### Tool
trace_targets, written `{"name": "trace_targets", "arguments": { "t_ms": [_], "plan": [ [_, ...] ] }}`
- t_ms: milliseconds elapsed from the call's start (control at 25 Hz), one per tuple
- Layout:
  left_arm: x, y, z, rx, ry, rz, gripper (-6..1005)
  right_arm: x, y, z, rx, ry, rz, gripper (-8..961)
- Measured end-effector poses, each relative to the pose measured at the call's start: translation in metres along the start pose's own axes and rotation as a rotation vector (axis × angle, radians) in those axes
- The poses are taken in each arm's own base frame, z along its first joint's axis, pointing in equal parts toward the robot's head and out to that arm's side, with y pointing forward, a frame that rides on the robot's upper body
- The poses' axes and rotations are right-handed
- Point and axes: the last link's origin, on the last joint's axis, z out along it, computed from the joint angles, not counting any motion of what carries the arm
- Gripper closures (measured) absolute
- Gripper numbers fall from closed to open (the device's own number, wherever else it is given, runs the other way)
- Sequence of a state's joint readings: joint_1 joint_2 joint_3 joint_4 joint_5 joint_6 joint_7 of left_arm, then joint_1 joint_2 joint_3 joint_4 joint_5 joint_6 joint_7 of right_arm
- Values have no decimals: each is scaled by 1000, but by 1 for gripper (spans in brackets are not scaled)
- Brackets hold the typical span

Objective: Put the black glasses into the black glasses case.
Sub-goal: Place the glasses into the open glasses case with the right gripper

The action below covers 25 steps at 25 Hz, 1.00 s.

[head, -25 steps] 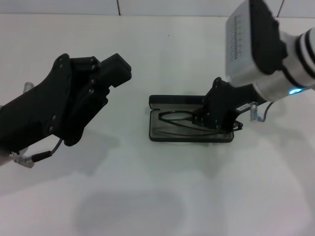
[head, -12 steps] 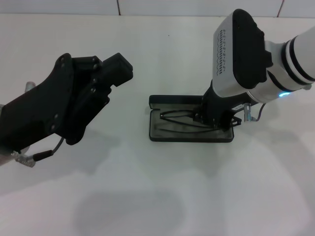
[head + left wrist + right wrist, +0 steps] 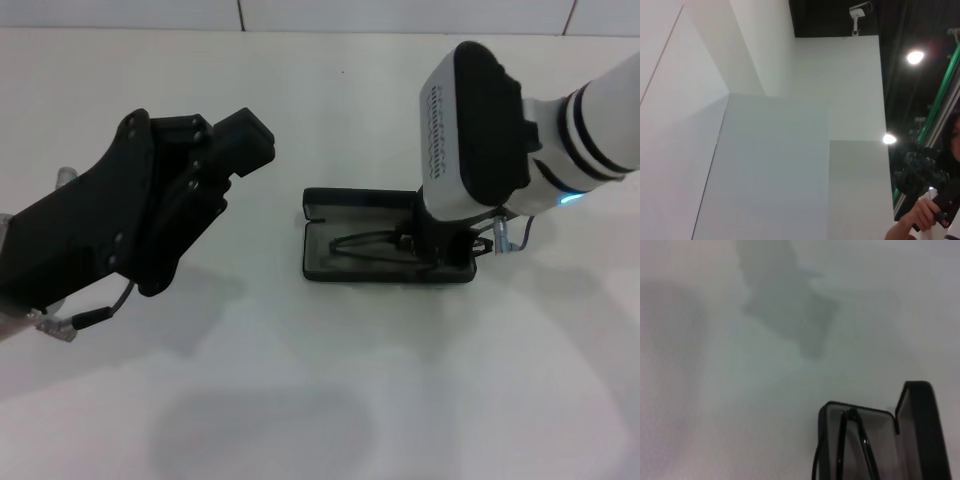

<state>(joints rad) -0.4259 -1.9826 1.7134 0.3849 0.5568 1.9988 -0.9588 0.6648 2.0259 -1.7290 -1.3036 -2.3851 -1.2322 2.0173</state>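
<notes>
The black glasses case [image 3: 318, 262] lies open in the middle of the table, its lid [image 3: 350, 198] folded back on the far side. The black glasses [image 3: 362, 242] rest tilted inside the case's grey tray. My right gripper [image 3: 440, 248] reaches down into the right end of the case and is shut on the right side of the glasses. In the right wrist view the glasses [image 3: 852, 440] rise out of the case [image 3: 920, 430] towards the camera. My left gripper [image 3: 240, 140] hangs raised above the table, left of the case and apart from it.
The white table [image 3: 320, 400] runs to a tiled wall at the back. The left wrist view faces away from the table onto walls, ceiling lights and a person's hand holding a camera [image 3: 920, 175].
My right wrist has turned and shifted left over the case, lowering the glasses further into it. The left gripper has stayed where it was.
</notes>
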Motion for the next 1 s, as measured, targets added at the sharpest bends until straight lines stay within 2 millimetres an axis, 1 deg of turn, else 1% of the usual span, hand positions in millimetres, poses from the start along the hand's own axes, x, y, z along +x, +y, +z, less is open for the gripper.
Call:
{"name": "trace_targets", "arguments": {
  "t_ms": [400,1000],
  "plan": [
    [-1,2,-1,5,3,-3,961,0,1,6,24,17,-32,834],
    [-1,2,-2,6,4,-3,960,-1,0,5,36,18,-41,833]
  ]
}}
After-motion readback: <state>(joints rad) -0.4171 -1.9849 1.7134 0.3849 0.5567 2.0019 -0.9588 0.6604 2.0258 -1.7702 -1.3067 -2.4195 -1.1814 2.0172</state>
